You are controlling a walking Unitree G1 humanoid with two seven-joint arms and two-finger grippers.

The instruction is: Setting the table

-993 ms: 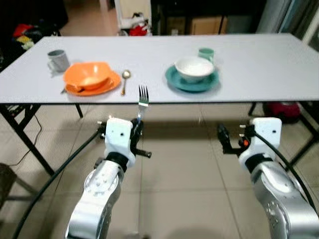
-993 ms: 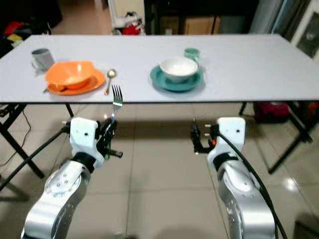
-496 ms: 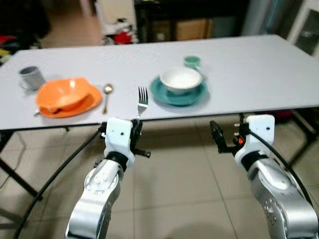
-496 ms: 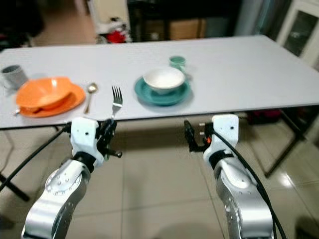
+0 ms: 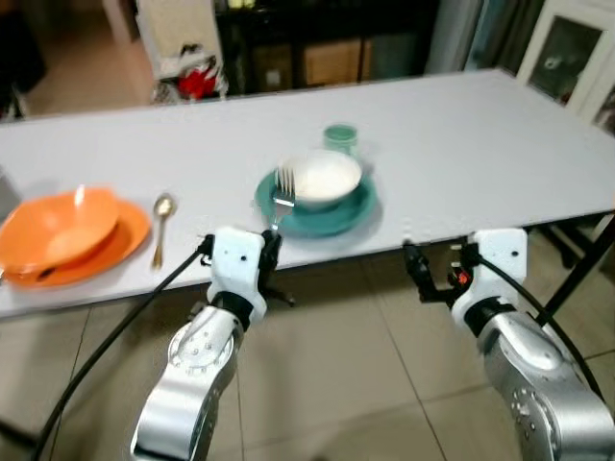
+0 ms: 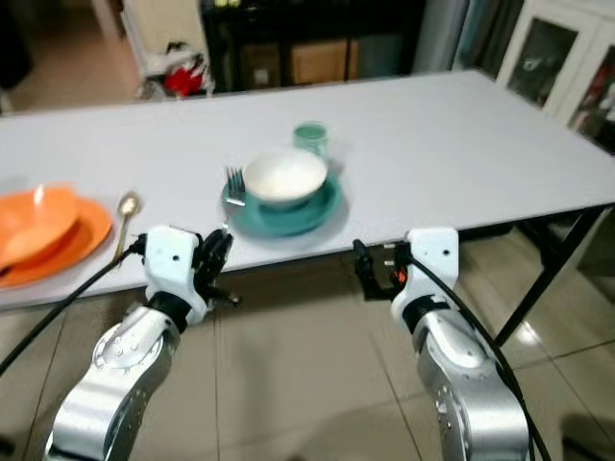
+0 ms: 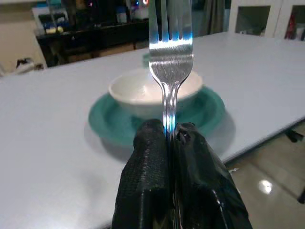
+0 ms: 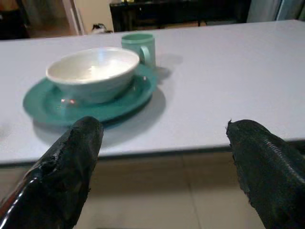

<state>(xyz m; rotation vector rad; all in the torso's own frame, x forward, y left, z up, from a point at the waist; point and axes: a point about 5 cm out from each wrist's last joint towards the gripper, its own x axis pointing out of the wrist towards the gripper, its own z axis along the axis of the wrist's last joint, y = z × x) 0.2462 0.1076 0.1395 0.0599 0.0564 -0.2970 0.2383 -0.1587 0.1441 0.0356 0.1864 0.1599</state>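
Observation:
My left gripper (image 5: pixel 269 252) is shut on a silver fork (image 5: pixel 283 188), held upright with tines up, well above the table's near edge in front of the teal plate (image 5: pixel 317 205). In the left wrist view the fork (image 7: pixel 169 62) rises from the black fingers (image 7: pixel 147 171). A white bowl (image 5: pixel 325 177) sits on the teal plate, with a teal cup (image 5: pixel 339 138) behind it. My right gripper (image 5: pixel 423 277) stands open above the table edge, to the right of the plate; its wide-apart fingers (image 8: pixel 62 167) frame the bowl (image 8: pixel 93 72) and cup (image 8: pixel 139 46).
An orange bowl (image 5: pixel 53 226) on an orange plate (image 5: pixel 115 245) lies at the table's left, with a gold spoon (image 5: pixel 160 226) beside it. The grey table (image 5: pixel 480 134) stretches to the right. Table legs (image 5: pixel 586 269), cabinets and dark furniture stand beyond; tiled floor lies below.
The whole view has shifted: the camera has moved rightwards and closer, so the teal setting now lies in front of the left gripper. Both grippers keep their poses; the fork stays held.

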